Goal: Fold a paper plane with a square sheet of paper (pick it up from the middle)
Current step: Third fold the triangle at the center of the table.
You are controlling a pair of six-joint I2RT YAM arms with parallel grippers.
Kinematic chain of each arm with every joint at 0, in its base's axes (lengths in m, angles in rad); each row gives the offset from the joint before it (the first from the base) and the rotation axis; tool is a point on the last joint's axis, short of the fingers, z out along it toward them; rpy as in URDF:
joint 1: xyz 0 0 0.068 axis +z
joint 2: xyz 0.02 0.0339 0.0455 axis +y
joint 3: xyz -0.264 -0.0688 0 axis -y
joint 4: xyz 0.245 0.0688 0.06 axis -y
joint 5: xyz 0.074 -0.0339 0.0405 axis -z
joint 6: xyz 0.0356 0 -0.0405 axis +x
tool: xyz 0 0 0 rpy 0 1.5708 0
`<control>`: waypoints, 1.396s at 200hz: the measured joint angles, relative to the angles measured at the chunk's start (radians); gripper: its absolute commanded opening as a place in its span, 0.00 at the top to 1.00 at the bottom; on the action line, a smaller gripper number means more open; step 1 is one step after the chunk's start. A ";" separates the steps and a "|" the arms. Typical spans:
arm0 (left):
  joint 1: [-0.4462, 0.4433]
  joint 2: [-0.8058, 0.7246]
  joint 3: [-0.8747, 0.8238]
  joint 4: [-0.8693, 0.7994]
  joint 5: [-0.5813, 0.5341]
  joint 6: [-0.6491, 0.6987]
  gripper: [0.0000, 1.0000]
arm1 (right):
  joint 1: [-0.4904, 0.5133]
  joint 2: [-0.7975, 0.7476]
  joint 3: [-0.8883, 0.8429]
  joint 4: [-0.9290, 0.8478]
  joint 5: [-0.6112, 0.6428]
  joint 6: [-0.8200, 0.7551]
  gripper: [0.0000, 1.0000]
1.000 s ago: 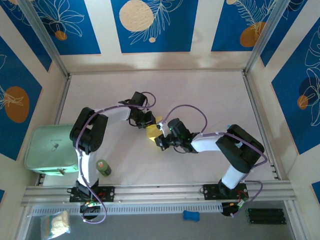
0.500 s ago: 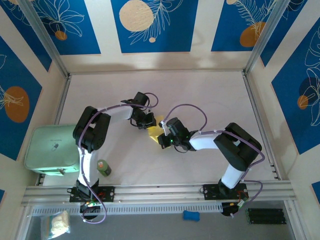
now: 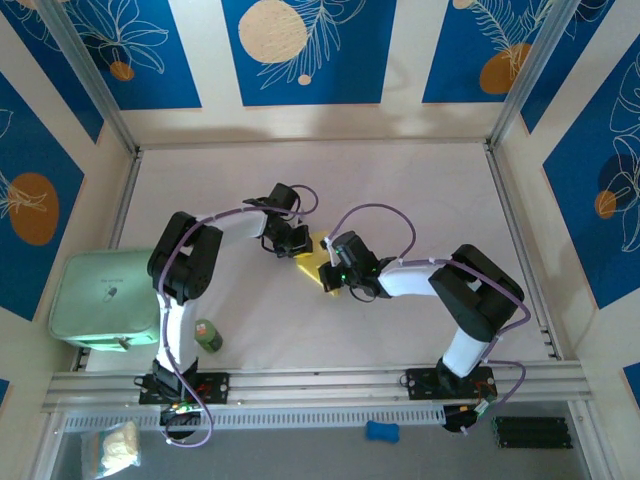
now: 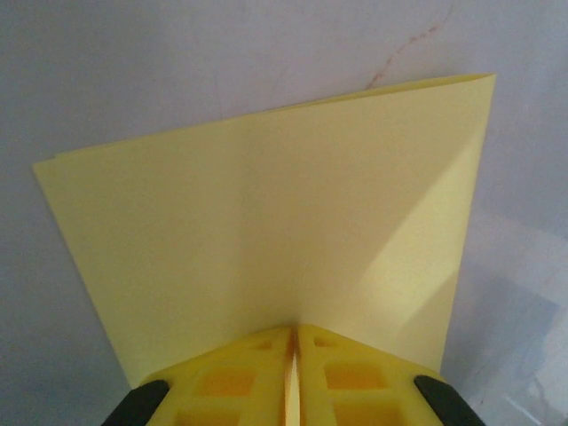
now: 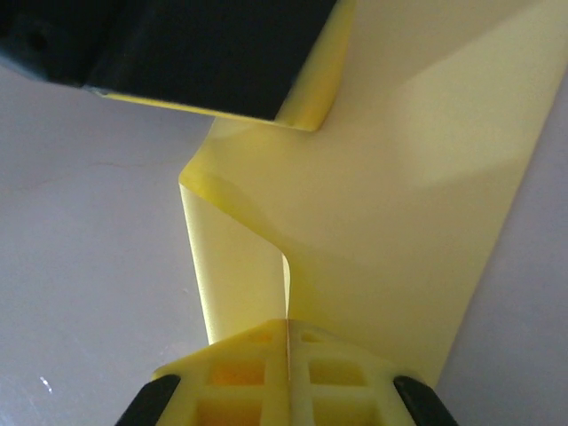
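The square sheet of paper, pale yellow and folded double, sits between my two grippers mid-table. My left gripper is shut on its far-left edge. In the left wrist view the left gripper pinches the folded sheet, which spreads out flat ahead over the table. My right gripper is shut on the near-right edge. In the right wrist view the right gripper clamps a layer of the paper; another layer bows away to the left. The dark body of the left gripper holds the far end.
A mint-green box stands at the table's left edge, with a small green bottle near the left arm's base. The pale table is walled at left, back and right. Off the front rail lie a blue item and a bag.
My right gripper has moved slightly right and a little lower, and the paper between the grippers looks about the same. The left arm has barely shifted.
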 measured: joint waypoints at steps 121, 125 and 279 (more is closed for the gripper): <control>-0.003 0.009 0.018 -0.018 0.001 0.021 0.88 | -0.008 0.019 0.032 -0.053 0.013 0.000 1.00; -0.003 0.010 0.018 -0.018 0.001 0.022 0.88 | -0.008 0.020 0.033 -0.057 0.013 0.000 1.00; -0.007 0.011 0.053 -0.009 -0.023 -0.009 0.74 | -0.021 0.040 0.061 -0.081 0.006 0.007 1.00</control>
